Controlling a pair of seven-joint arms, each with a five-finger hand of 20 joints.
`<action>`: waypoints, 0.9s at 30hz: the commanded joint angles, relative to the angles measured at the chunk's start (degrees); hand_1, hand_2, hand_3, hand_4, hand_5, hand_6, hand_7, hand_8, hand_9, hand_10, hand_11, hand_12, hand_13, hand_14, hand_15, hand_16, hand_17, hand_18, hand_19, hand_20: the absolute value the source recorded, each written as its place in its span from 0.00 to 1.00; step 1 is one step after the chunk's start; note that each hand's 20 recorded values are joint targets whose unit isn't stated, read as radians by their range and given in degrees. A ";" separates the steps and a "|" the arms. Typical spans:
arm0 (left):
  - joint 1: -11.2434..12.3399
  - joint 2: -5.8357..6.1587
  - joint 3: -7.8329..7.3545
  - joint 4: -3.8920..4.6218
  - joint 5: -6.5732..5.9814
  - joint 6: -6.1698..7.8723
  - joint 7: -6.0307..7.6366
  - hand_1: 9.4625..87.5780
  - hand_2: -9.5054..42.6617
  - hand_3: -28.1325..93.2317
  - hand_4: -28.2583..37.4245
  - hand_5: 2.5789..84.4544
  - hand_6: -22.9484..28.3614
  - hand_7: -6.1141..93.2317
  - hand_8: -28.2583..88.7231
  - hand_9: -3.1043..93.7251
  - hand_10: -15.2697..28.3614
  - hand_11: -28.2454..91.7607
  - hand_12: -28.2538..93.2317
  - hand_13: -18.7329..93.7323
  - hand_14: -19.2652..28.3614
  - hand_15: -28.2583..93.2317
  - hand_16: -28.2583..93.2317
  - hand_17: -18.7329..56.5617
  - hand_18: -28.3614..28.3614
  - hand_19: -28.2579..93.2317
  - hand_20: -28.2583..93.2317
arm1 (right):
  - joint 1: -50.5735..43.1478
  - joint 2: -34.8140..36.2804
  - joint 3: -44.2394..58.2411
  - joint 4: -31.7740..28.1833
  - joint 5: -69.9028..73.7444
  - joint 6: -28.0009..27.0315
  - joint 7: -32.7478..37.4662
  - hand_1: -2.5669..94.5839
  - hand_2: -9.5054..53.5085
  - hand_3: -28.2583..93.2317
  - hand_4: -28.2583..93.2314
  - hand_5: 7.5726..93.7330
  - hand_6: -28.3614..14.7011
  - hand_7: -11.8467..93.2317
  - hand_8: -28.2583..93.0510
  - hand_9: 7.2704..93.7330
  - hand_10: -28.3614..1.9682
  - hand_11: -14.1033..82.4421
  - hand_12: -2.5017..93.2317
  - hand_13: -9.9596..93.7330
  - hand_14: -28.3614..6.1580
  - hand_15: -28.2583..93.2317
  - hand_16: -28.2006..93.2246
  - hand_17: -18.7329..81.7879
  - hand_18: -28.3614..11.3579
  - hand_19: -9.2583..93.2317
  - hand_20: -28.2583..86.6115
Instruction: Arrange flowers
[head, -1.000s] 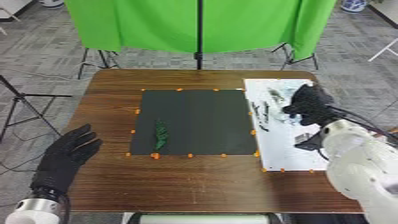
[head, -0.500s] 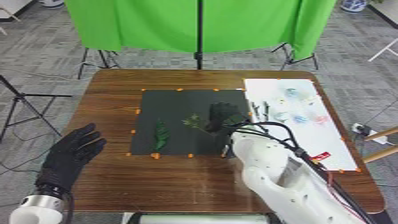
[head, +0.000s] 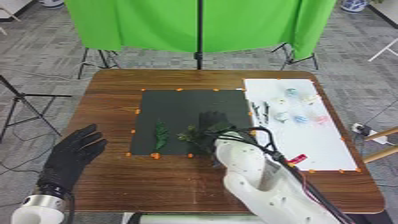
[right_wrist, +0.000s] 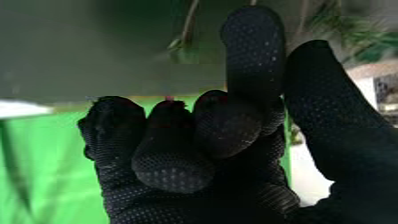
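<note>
Tabletop, brown wood, is covered in part by a dark mat and, on its right, a white sheet. Left robot hand is held at the tabletop's left edge, fingers loosely extended. Right robot hand is held narrow over the mat's right part, leafy sprig pinched. Green foliage piece is laid on the mat's left part. Small pale flowers are spread on the sheet.
</note>
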 joint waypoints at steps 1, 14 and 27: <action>-0.14 -0.05 0.71 0.71 0.25 -0.33 -0.79 0.30 0.23 0.83 0.00 0.44 0.54 0.40 0.10 0.40 0.69 0.55 0.31 0.43 0.76 0.65 0.17 0.18 0.90 0.75 0.21 | 0.53 -4.00 -0.95 3.41 0.25 -1.47 0.77 0.36 0.05 0.95 0.04 0.96 0.67 0.53 0.10 0.97 0.69 0.78 0.40 0.93 0.61 0.90 0.48 0.67 0.13 1.00 0.74; -0.30 0.17 1.08 0.88 0.29 -0.26 -0.83 0.30 0.23 0.83 0.00 0.44 0.54 0.40 0.10 0.41 0.69 0.55 0.31 0.44 0.76 0.66 0.17 0.18 0.90 0.75 0.21 | 0.52 -6.71 0.26 5.01 2.25 1.49 2.52 0.35 0.11 0.94 0.04 0.99 0.68 0.51 0.11 1.00 0.74 0.78 0.36 0.99 0.69 0.86 0.48 0.73 0.14 1.00 0.75; -0.81 0.45 1.45 1.18 0.40 -0.60 -1.10 0.30 0.23 0.83 0.00 0.44 0.54 0.41 0.10 0.41 0.69 0.56 0.31 0.44 0.76 0.66 0.16 0.18 0.90 0.75 0.21 | -0.33 -9.27 2.35 6.19 4.67 0.89 4.08 0.33 0.17 0.92 0.05 1.00 0.66 0.48 0.12 1.00 0.75 0.79 0.32 1.00 0.72 0.85 0.48 0.75 0.15 1.00 0.75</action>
